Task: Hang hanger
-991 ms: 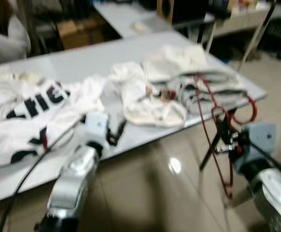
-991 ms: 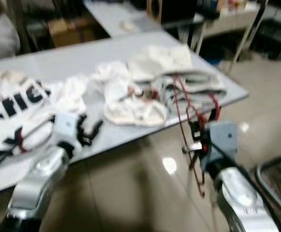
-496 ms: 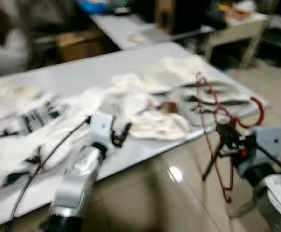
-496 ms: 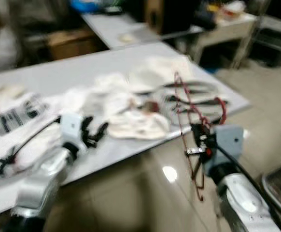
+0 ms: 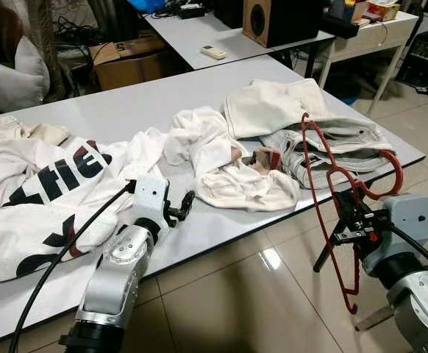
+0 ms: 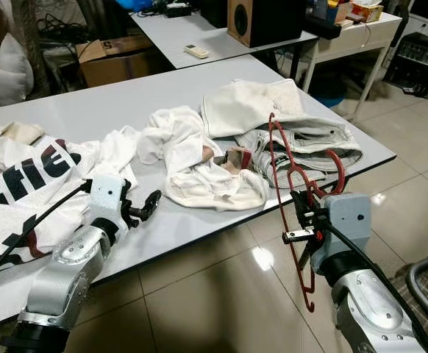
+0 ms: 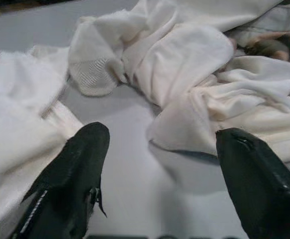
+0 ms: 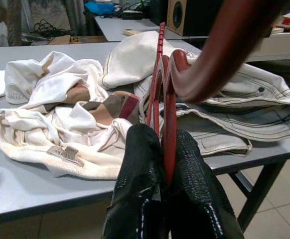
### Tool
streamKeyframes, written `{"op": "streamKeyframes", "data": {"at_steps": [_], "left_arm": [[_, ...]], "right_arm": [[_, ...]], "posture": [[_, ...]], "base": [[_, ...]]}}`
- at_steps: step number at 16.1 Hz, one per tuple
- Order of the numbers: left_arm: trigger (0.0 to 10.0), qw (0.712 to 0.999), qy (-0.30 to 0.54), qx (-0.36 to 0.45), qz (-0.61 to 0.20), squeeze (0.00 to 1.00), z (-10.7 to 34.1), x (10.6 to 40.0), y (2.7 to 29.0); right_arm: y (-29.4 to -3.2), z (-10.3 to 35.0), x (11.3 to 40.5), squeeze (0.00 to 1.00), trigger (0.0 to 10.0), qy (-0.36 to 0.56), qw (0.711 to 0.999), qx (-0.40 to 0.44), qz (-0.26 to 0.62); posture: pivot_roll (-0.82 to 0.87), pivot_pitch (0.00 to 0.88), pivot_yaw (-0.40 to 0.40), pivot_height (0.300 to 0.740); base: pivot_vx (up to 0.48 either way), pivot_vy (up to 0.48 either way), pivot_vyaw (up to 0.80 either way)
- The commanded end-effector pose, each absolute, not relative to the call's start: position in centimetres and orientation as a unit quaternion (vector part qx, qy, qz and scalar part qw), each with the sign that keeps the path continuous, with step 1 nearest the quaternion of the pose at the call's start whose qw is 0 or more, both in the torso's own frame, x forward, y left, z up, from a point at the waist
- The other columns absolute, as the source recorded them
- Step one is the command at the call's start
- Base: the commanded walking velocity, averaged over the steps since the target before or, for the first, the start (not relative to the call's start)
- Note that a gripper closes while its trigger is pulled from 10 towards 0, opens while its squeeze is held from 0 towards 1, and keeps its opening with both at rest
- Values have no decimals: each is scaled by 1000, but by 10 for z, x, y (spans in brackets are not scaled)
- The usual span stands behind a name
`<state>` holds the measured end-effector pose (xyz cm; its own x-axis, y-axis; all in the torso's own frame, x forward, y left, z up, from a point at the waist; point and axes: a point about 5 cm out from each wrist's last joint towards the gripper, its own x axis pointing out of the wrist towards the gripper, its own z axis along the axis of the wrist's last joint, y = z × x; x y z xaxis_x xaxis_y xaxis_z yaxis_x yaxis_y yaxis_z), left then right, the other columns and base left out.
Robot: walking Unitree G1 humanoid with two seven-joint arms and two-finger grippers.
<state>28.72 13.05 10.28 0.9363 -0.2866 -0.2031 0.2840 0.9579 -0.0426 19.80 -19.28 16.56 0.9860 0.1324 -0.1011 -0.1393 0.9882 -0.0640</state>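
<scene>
A red wire hanger (image 5: pixel 311 173) is held upright in front of the table's front right edge, its hook (image 5: pixel 390 170) curling to the right. My right gripper (image 5: pixel 350 220) is shut on the hanger's thin bars, and in the right wrist view the red hanger (image 8: pixel 159 69) runs up from between the closed fingers (image 8: pixel 140 164). My left gripper (image 5: pixel 179 208) is open and holds nothing. It sits low at the table's front edge, beside a crumpled cream garment (image 7: pixel 200 84).
The white table (image 5: pixel 111 103) carries a white T-shirt with black lettering (image 5: pixel 45 184), cream clothes (image 5: pixel 229 158) and folded pale jeans (image 5: pixel 332 143). Behind stand a second table with a speaker (image 5: pixel 280 18) and a cardboard box (image 5: pixel 129 55). A glossy tiled floor (image 5: pixel 258 294) lies ahead, with a metal frame (image 6: pixel 427 276) at the right.
The camera swung and has now settled, so the picture is sharp. Both arms keep much the same poses, and the right gripper still holds the hanger.
</scene>
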Motion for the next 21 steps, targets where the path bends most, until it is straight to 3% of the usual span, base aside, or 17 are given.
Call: {"op": "streamKeyframes", "data": {"at_steps": [1,2,4,8,10,12,15,16,17,18,20,21], "left_arm": [[10000,980,108,-50,-161,259,104,291,125],[10000,976,113,-72,-171,0,102,293,121],[10000,970,131,-84,-189,0,96,301,115],[10000,978,158,-21,-135,0,87,320,126],[10000,975,158,-44,-148,0,87,326,122],[10000,966,167,-124,-153,0,85,331,111],[10000,962,164,-145,-163,0,84,334,105],[9373,959,166,-144,-176,0,82,333,102],[4824,959,172,-143,-172,0,80,334,102],[3804,960,175,-141,-169,0,78,334,103],[157,960,176,-140,-167,0,77,335,104],[0,960,174,-142,-170,0,76,335,103]], "right_arm": [[-192,171,199,0,10000,40,996,-44,72],[-192,171,200,0,10000,40,996,-45,72],[-192,172,201,0,10000,39,995,-51,75],[-192,174,203,0,10000,35,995,-56,79],[-192,175,201,0,10000,33,995,-58,76],[-193,175,199,0,10000,34,995,-58,68],[-193,175,198,0,10000,34,996,-57,64],[-193,174,197,0,10000,34,996,-58,64],[-193,174,197,0,10000,33,996,-59,63],[-193,174,197,0,10000,33,996,-59,61],[-194,174,196,0,10000,33,996,-58,58],[-194,174,195,0,10000,33,996,-58,57]], "posture": [[-254,62,60,740],[-259,61,57,740],[-264,60,53,740],[-279,58,63,740],[-288,59,77,740],[-292,59,86,740],[-293,61,94,740],[-294,62,99,740],[-294,62,99,740],[-297,63,106,740],[-297,61,109,740],[-298,61,109,740]], "base": [[0,0,0],[0,0,0],[0,0,0],[0,0,0],[0,0,0],[0,0,0],[0,0,0],[0,0,0],[0,0,0],[0,0,0],[0,0,0],[0,0,0]]}}
